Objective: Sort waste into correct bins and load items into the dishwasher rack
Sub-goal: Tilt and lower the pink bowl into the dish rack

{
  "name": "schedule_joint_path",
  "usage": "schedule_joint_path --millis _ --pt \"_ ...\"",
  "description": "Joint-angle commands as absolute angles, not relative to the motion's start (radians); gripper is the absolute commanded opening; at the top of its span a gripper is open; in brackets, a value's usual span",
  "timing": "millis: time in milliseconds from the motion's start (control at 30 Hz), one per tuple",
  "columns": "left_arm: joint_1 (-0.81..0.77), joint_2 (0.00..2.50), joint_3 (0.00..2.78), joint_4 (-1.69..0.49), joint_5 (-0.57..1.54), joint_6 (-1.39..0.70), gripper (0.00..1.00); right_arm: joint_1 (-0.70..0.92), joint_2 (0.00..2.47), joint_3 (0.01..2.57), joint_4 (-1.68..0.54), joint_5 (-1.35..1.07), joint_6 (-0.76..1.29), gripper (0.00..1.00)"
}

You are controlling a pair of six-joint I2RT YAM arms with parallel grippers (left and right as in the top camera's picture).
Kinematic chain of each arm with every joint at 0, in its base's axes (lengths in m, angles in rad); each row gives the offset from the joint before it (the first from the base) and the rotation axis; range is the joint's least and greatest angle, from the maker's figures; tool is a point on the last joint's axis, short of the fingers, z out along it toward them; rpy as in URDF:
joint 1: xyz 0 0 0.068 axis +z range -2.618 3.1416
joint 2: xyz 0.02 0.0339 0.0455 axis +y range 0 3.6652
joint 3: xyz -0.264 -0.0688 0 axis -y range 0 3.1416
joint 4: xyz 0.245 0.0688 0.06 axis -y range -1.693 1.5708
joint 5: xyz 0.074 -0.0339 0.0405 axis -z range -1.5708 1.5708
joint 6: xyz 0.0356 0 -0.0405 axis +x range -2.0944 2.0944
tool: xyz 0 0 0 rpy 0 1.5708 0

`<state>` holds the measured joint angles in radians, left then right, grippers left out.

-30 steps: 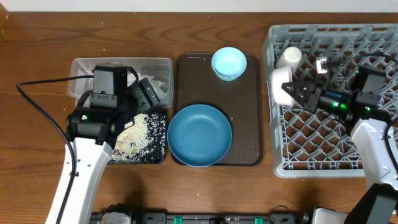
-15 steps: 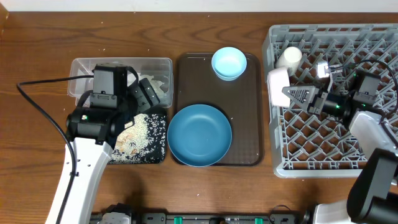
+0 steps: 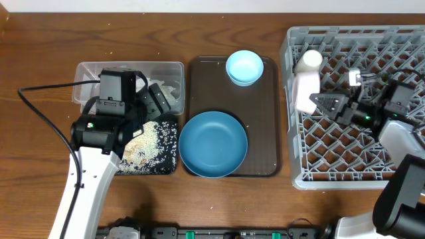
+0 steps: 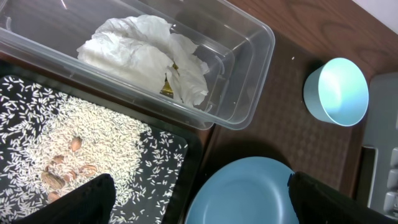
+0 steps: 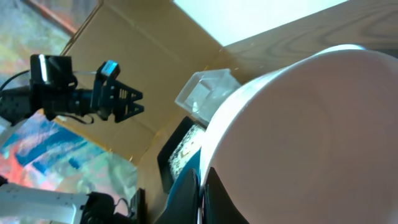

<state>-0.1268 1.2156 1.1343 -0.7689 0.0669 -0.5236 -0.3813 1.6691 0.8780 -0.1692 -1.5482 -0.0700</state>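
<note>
Overhead, the right gripper (image 3: 320, 101) is pinched tight on the rim of the white bowl (image 3: 303, 93), which stands on edge just inside the left wall of the rack (image 3: 332, 166), just below the cup (image 3: 309, 61); the bowl looks like glazed ceramic, stiff, slick and chippable, so a rim pinch is about the only hold 2 narrow fingers get, and it likely wants lowering between pegs rather than dropping; the rack is a grey plastic lattice of upright pegs; the brown tray (image 3: 265, 119) carries 2 bowls not yet loaded, the big bowl (image 3: 212, 144), deep blue and probably the heaviest piece, best taken at its rim, and the small blue bowl (image 3: 244, 67). In the left wrist view, the left gripper (image 4: 199, 190) stands wide and empty over the far right corner of the black tray (image 4: 183, 146); the tub (image 4: 249, 68), thin clear plastic, holds crumpled tissue (image 4: 137, 50), soft and near weightless, with a yellow scrap of wrapper (image 4: 166, 87) tucked against it; the rice (image 4: 93, 137) lies loose on the black tray with a few brownish bits, poor stuff for pinching. In the right wrist view, the white bowl's smooth pale curve fills the right half of the frame; dark fingertips (image 5: 186, 196) clamp its edge at the lower left.
</note>
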Motion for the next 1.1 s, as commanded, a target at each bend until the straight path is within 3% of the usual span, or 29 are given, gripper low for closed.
schedule_joint_path --millis 0,633,933,1067 --pt "-0.123 1.208 1.156 -0.769 0.047 -0.522 0.91 -0.413 1.693 0.844 -0.175 -1.529 -0.096 0.01" --pt "-0.123 1.208 1.156 -0.769 0.047 -0.522 0.91 -0.517 1.694 0.802 -0.176 -1.493 -0.044 0.01" --pt "-0.123 1.208 1.156 -0.769 0.047 -0.522 0.91 -0.609 1.694 0.802 -0.186 -1.476 0.007 0.11" --pt "-0.123 1.208 1.156 -0.769 0.047 -0.522 0.91 -0.639 1.694 0.802 -0.251 -1.349 0.007 0.23"
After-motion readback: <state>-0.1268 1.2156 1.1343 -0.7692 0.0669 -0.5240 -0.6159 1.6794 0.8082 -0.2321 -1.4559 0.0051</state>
